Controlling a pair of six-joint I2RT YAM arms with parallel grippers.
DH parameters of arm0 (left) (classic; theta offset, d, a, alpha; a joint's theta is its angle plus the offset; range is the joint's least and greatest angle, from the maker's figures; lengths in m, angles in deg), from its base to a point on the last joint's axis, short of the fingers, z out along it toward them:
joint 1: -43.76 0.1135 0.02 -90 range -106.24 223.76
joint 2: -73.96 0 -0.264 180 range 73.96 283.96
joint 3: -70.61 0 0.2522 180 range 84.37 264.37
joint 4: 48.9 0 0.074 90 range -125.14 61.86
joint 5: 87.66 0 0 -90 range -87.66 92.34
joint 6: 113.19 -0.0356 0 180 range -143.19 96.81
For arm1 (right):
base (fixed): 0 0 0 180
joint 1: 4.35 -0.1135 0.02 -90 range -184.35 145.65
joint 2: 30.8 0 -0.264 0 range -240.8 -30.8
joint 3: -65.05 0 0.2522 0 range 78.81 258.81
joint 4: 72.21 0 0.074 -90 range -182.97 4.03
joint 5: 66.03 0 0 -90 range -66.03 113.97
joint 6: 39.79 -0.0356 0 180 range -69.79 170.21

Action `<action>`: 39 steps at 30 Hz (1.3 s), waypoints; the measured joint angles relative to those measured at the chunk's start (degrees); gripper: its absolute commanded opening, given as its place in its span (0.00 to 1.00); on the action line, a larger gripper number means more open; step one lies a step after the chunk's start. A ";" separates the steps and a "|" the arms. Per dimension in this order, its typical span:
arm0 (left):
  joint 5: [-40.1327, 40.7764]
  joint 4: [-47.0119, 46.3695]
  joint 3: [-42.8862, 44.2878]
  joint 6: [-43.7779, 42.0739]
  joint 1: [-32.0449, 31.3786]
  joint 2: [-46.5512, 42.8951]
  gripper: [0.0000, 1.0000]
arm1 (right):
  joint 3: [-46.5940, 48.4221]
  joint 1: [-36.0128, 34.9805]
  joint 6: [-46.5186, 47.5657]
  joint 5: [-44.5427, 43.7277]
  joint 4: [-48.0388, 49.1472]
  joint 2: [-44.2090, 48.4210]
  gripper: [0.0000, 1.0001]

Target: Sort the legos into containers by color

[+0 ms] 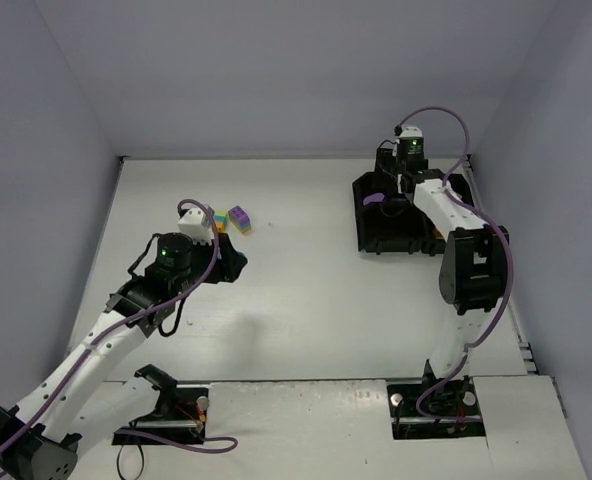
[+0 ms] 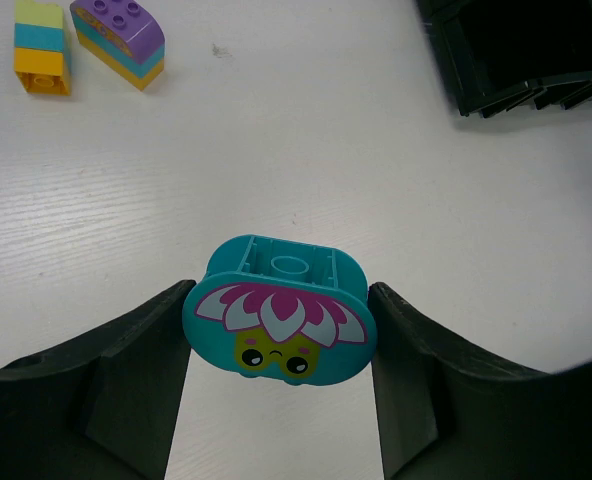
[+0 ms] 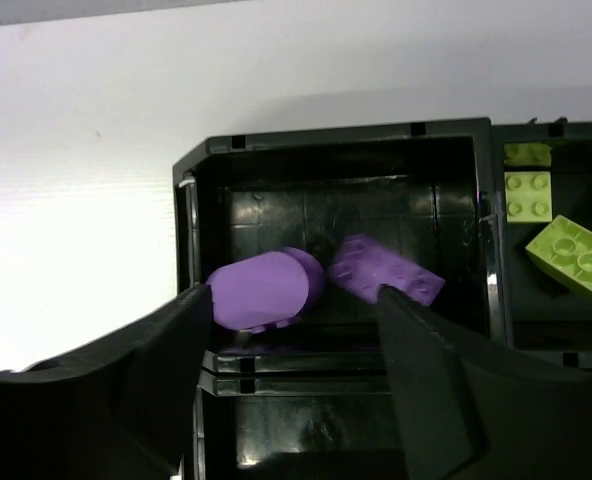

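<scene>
My left gripper [image 2: 279,335] is shut on a cyan oval lego [image 2: 276,325] with a flower face printed on it, held a little above the white table. Two small stacks of legos lie beyond it: a lime, cyan and orange one [image 2: 42,50] and a purple-topped one [image 2: 121,38]. My right gripper [image 3: 296,300] hangs open over the black tray [image 1: 376,238], above its purple compartment. A rounded purple lego [image 3: 261,290] and a rectangular purple lego [image 3: 386,270] lie there. Lime green legos [image 3: 571,255] fill the compartment to the right.
The tray [image 2: 516,50] stands at the back right, near the right wall. The two stacks [image 1: 228,219] sit at mid left, just beyond the left gripper [image 1: 226,262]. Grey walls close in the table on three sides.
</scene>
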 measured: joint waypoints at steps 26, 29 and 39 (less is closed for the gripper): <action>-11.23 -12.33 14.93 -14.91 -1.57 24.76 0.00 | -15.39 0.07 -10.10 15.43 -3.91 28.11 0.66; -13.09 -15.19 21.09 -15.41 -2.40 32.46 0.00 | -19.98 0.26 -11.56 15.54 -5.11 31.52 0.65; -26.77 -21.03 30.80 -25.20 -6.73 47.32 0.00 | -26.03 0.79 -15.37 23.02 -9.01 36.35 0.62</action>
